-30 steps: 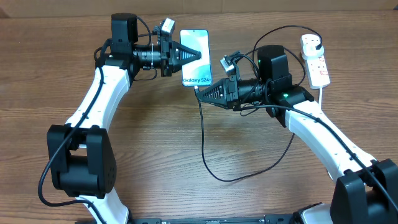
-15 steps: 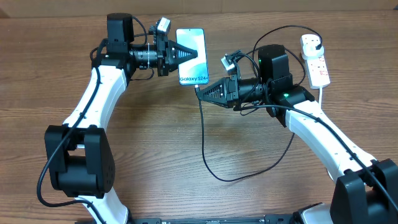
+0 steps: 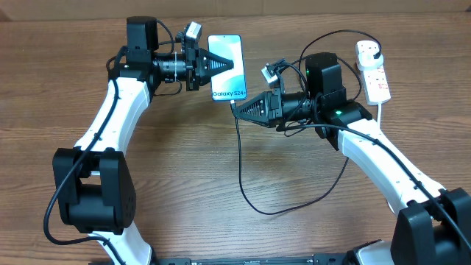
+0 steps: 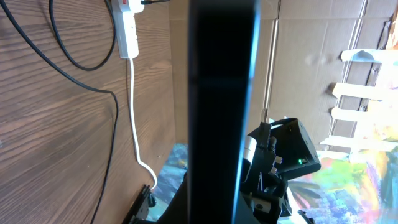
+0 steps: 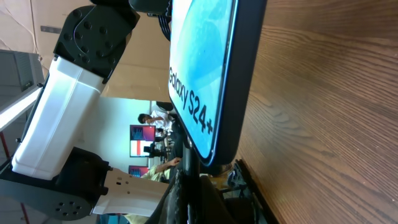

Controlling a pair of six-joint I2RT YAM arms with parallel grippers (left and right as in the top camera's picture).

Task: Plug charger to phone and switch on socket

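Observation:
The phone (image 3: 229, 47), its screen reading "Galaxy S24+", is held off the table by my left gripper (image 3: 227, 65), which is shut on its side. In the left wrist view the phone (image 4: 221, 93) shows edge-on as a dark band. My right gripper (image 3: 237, 107) is shut on the connector end of the charger (image 3: 241, 169), right at the phone's lower edge; I cannot tell if it is inserted. The right wrist view shows the phone (image 5: 208, 68) just above the gripper (image 5: 191, 190). The charger's black plug (image 3: 372, 50) sits in the white socket (image 3: 377, 81) at the far right.
The black cable loops across the wooden table in front of the right arm (image 3: 368, 147). The socket's thick white cord (image 3: 382, 110) runs down beside that arm and also shows in the left wrist view (image 4: 133, 106). Cardboard walls stand behind the table.
My left gripper and the phone have shifted slightly left over the last second. The right gripper has stayed at the phone's lower edge.

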